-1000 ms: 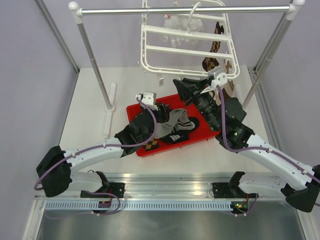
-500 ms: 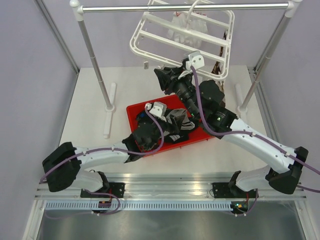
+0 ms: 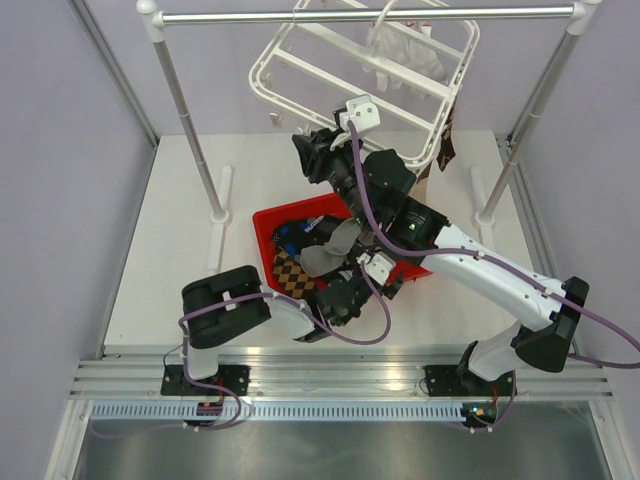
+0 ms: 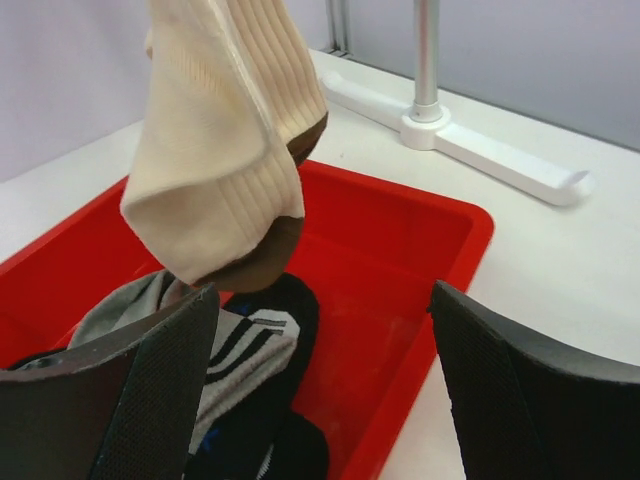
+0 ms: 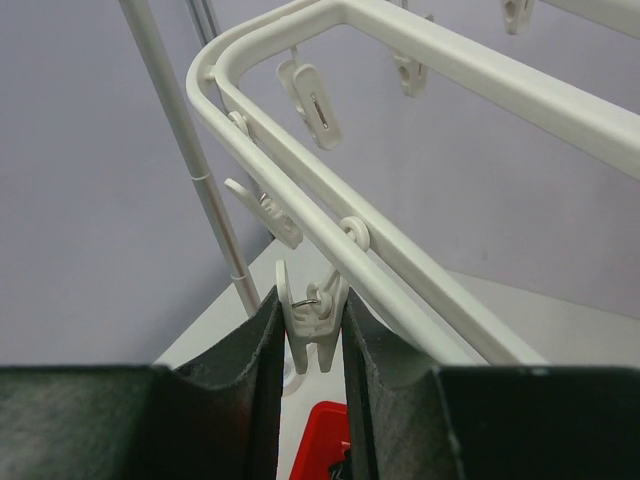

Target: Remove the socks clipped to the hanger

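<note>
White hanger (image 5: 450, 48) tilted; socks (image 4: 235, 345) heaped in red tray (image 4: 478, 225), one seemingly clipped.

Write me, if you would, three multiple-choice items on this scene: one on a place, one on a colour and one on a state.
1. The cream-and-brown sock hangs: A over the tray; B on the rail's foot; C flat on the table.
2. The tray is: A blue; B red; C green.
3. The right gripper is: A wide open; B shut on a clip of the hanger; C shut on a sock.

Answers: 1 A, the tray's floor shows below the sock's toe; 2 B, it is plainly red in the left wrist view; 3 B, the right wrist view shows the white clip pinched in it.
</note>
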`<state>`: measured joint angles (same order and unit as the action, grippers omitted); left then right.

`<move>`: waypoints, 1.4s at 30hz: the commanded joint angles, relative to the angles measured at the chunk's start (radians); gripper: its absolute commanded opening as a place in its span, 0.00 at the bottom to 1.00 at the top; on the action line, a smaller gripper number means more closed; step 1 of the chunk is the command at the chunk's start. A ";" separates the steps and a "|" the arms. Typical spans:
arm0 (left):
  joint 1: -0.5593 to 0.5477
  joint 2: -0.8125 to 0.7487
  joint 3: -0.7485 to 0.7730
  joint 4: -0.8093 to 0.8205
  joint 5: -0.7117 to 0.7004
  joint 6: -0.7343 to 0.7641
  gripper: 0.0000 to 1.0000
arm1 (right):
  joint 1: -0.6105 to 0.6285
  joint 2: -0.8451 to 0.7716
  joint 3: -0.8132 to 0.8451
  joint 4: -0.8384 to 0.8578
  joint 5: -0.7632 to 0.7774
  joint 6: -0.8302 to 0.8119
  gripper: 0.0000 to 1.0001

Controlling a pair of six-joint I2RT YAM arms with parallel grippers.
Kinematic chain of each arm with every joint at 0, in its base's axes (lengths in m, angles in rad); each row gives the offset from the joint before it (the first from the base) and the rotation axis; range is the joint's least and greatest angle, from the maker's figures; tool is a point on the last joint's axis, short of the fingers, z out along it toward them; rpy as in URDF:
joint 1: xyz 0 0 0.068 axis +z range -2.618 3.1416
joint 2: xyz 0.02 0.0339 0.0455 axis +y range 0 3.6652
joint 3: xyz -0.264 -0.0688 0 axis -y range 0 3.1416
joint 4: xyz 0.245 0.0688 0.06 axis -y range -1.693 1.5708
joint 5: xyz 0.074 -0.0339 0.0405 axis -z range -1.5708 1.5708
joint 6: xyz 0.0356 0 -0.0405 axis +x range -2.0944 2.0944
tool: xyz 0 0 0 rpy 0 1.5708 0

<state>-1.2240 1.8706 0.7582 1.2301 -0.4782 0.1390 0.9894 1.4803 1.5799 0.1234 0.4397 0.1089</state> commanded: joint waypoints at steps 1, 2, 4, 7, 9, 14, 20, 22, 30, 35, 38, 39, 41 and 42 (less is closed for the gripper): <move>-0.002 0.048 0.066 0.419 -0.073 0.129 0.89 | 0.008 0.020 0.054 -0.018 -0.006 0.014 0.01; 0.000 0.053 0.072 0.420 -0.071 0.140 0.89 | 0.012 0.021 0.055 -0.019 -0.004 0.011 0.01; 0.006 0.048 0.073 0.417 -0.057 0.140 0.89 | 0.009 0.020 0.054 -0.021 -0.002 0.009 0.01; 0.021 0.016 0.053 0.399 -0.030 0.131 0.89 | 0.011 0.020 0.052 -0.022 -0.002 0.009 0.01; 0.032 -0.014 0.032 0.320 0.018 0.076 0.89 | 0.011 0.021 0.051 -0.024 -0.002 0.006 0.01; 0.061 -0.050 0.020 0.267 0.110 0.025 0.88 | 0.011 0.020 0.046 -0.024 -0.007 0.008 0.01; 0.086 -0.053 0.068 0.164 0.210 -0.001 0.84 | 0.011 0.021 0.051 -0.024 -0.007 0.008 0.01; 0.089 -0.045 0.082 0.154 0.213 0.002 0.82 | 0.011 0.023 0.051 -0.024 -0.009 0.009 0.01; 0.101 -0.005 0.171 0.083 0.101 0.030 0.66 | 0.012 0.025 0.052 -0.024 -0.013 0.015 0.01; 0.101 -0.025 0.179 0.031 0.089 0.036 0.31 | 0.017 0.025 0.058 -0.024 -0.010 0.012 0.01; 0.103 -0.047 0.173 0.006 0.079 0.016 0.03 | 0.017 0.025 0.061 -0.025 -0.010 0.009 0.01; 0.101 -0.053 0.167 0.006 0.079 0.014 0.02 | 0.017 0.025 0.060 -0.025 -0.009 0.009 0.01; 0.101 -0.079 0.148 0.005 0.078 0.005 0.02 | 0.020 0.021 0.055 -0.028 -0.006 0.009 0.01; 0.101 -0.091 0.141 0.005 0.076 0.005 0.02 | 0.020 0.020 0.052 -0.031 -0.002 0.009 0.01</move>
<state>-1.1252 1.8477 0.9077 1.2278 -0.3904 0.1734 1.0016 1.4933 1.5974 0.0952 0.4465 0.1116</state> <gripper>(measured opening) 0.029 0.302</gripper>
